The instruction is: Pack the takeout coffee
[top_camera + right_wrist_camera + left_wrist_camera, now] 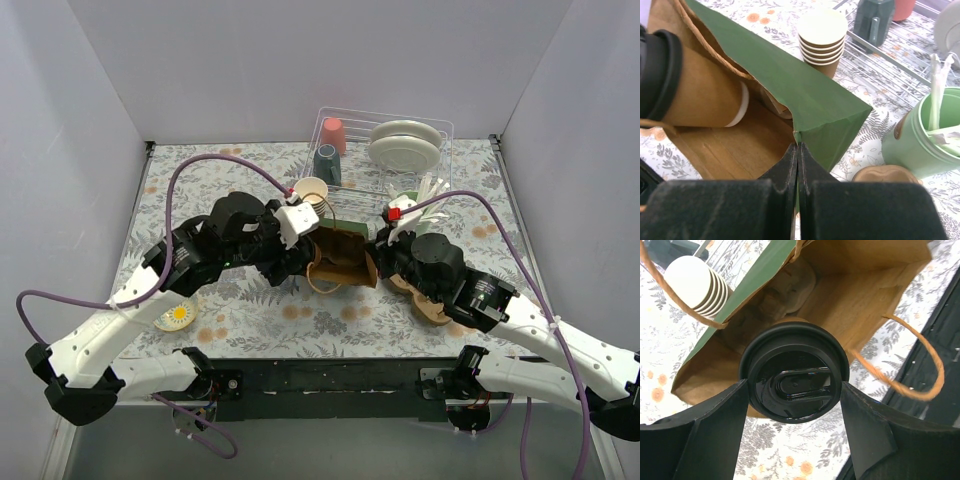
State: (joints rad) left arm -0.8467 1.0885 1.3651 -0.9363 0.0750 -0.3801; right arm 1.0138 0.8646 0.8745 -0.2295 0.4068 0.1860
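The takeout coffee (792, 372), a tan paper cup with a black lid, lies on its side with its base inside the open mouth of a brown paper bag with a green outside (860, 295). My left gripper (794, 390) grips the cup at its lid and holds it at the bag's mouth. In the right wrist view the cup (700, 92) reaches into the bag (790, 75) from the left. My right gripper (798, 150) is shut on the bag's rim at a corner fold. In the top view the bag (345, 255) lies between the two grippers.
A stack of lidless tan cups (312, 190) stands just behind the bag. A green cup with sachets (920, 135) stands to the right. A clear dish rack (440, 130) with cups and plates is at the back. A small dish (177, 317) is at the front left.
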